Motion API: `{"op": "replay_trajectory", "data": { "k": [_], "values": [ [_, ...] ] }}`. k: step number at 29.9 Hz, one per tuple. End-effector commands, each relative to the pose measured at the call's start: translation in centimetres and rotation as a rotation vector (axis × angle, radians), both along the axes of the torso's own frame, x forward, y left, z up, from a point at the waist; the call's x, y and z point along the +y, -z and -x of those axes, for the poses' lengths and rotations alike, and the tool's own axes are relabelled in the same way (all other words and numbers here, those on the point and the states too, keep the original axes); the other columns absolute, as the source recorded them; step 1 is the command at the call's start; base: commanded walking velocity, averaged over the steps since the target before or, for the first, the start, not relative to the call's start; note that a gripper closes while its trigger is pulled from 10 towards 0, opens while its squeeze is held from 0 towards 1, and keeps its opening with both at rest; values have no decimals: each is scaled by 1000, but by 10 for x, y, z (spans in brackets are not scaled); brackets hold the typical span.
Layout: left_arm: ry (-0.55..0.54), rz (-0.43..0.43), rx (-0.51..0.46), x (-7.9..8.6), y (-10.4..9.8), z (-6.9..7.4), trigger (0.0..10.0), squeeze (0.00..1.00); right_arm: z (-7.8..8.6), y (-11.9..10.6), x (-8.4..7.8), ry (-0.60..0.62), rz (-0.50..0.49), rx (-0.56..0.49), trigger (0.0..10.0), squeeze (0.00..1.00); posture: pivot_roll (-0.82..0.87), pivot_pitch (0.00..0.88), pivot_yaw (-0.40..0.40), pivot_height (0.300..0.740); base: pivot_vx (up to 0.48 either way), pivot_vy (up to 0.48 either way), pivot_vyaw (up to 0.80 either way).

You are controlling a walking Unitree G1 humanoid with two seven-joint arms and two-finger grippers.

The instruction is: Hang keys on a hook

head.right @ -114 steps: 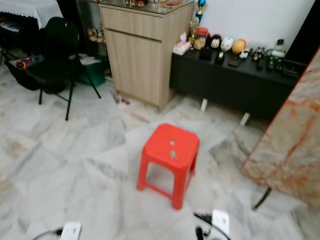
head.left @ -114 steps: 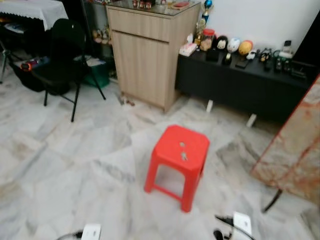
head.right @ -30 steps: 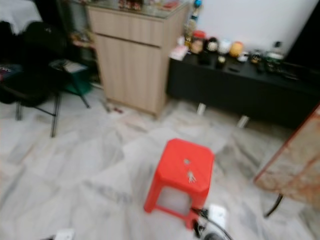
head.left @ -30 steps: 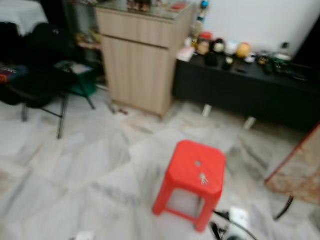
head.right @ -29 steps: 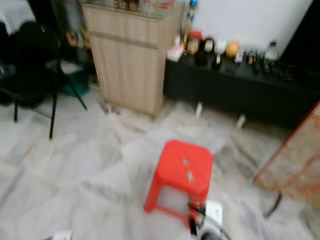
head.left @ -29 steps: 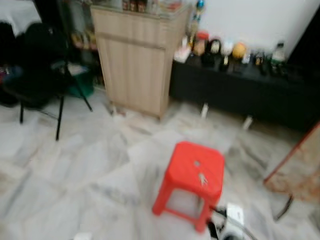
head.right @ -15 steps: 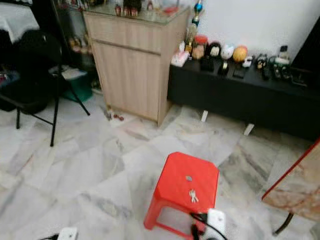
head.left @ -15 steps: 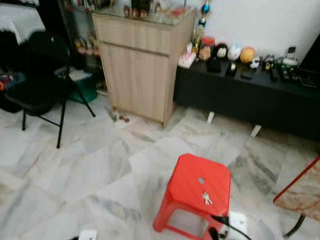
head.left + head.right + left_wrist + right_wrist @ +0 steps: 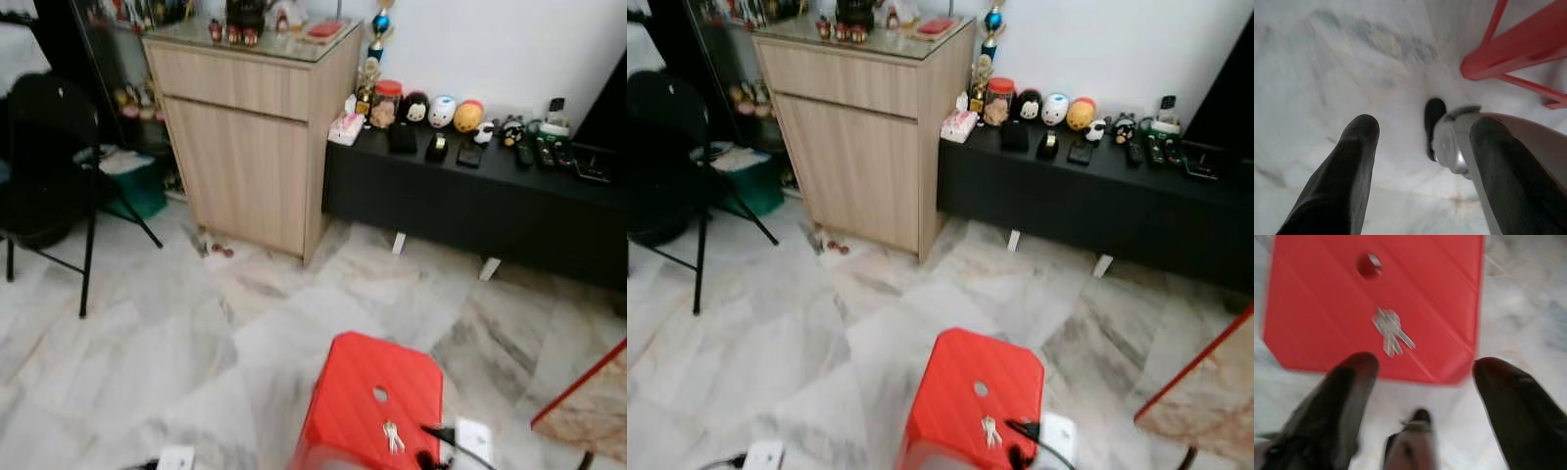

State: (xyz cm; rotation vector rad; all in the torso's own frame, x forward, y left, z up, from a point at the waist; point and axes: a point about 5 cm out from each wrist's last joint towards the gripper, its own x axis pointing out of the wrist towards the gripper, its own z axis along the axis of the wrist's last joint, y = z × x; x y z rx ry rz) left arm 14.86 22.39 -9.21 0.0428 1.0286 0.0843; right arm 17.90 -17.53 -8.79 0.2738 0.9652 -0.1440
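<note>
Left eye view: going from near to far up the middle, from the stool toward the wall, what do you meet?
Small bunch of silver keys → round hole in the red plastic stool's seat → grey-veined marble floor → low black cabinet → row of round figurines → white wall.

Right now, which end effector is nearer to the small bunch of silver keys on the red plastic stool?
Right. The right end effector hangs open just off the red plastic stool's edge, pointing at the silver keys. The left end effector hangs open over the marble floor beside the stool's legs.
</note>
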Motion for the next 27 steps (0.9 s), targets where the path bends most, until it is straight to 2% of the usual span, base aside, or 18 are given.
{"op": "replay_trajectory", "data": {
  "k": [1,7,17,27],
  "values": [
    [9,11,2,-6,1,-1,10000,0,7,2,-13,24,27,21,10000,0,39,0,-56,740,0,0,0],
    [2,10,0,-5,1,-1,10000,0,5,1,-13,1,23,7,10000,0,39,0,-59,740,0,0,0],
    [-1,11,2,-4,1,-1,10000,0,5,1,-13,9,21,9,10000,0,38,0,-60,740,0,0,689],
    [-7,9,8,1,1,2,10000,0,4,0,-12,32,11,0,10000,0,32,0,-57,740,0,0,0]
  ]
}}
